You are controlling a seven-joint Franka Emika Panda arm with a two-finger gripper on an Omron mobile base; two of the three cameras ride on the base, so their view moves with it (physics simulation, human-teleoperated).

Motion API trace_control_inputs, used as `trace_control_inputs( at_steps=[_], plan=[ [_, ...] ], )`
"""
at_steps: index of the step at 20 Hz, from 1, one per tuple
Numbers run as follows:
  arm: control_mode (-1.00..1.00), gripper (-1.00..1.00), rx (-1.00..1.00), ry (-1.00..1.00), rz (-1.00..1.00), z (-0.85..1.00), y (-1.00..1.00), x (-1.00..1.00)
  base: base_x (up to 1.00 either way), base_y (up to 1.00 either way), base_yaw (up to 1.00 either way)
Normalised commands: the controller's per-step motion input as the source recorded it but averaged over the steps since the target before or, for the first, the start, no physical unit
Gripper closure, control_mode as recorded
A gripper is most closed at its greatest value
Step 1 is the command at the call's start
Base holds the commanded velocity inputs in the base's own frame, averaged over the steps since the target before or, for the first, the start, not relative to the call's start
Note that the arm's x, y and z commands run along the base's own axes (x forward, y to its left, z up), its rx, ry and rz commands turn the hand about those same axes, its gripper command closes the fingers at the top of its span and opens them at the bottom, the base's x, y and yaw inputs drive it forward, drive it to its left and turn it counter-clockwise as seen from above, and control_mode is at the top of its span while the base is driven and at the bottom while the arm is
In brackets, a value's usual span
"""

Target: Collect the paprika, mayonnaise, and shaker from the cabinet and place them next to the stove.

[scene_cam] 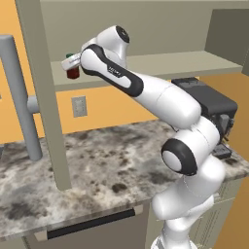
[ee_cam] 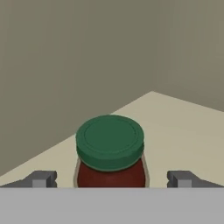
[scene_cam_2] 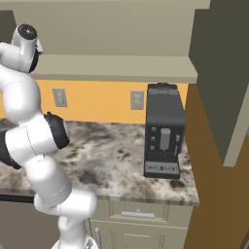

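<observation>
The paprika [ee_cam: 109, 144], a dark red jar with a green lid, stands upright on the cabinet shelf [ee_cam: 183, 127] near the back corner. My gripper [ee_cam: 111, 179] is open, with one fingertip [ee_cam: 41, 178] on each side of the jar and a gap to the glass on both. From the left base view the arm reaches up into the cabinet [scene_cam: 160, 19], and the gripper [scene_cam: 70, 63] is at the paprika [scene_cam: 73, 73] on the shelf's left end. The mayonnaise, the shaker and the stove are out of view.
The open cabinet door [scene_cam: 46, 97] stands edge-on at the left with its long grey bar handle [scene_cam: 17, 97]. Below lies a speckled stone counter [scene_cam: 97, 160]. A black coffee machine [scene_cam_2: 164, 136] stands on it at the right, under the shelf [scene_cam_2: 116, 65].
</observation>
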Motion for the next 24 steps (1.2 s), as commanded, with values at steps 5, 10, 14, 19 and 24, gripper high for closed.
trace_control_inputs(
  at_steps=[5, 10, 14, 19, 24],
  plan=[
    [-1.0, 1.0, 0.0, 0.0, 0.0, -0.05, 0.0, 0.19, 0.0, 0.0, 0.0],
    [-1.0, 1.0, -0.02, 0.0, 0.0, -0.18, 0.01, 0.03, 0.0, 0.0, 0.0],
    [-1.0, 1.0, -0.06, 0.01, 0.01, -0.22, 0.21, 0.0, 0.0, 0.0, 0.0],
    [-1.0, 1.0, -0.03, 0.01, 0.01, -0.12, 0.13, -0.03, 0.0, 0.0, 0.0],
    [-1.0, 1.0, 0.01, -0.06, 0.0, -0.02, 0.0, -0.24, 0.0, 0.0, 0.0]
  ],
)
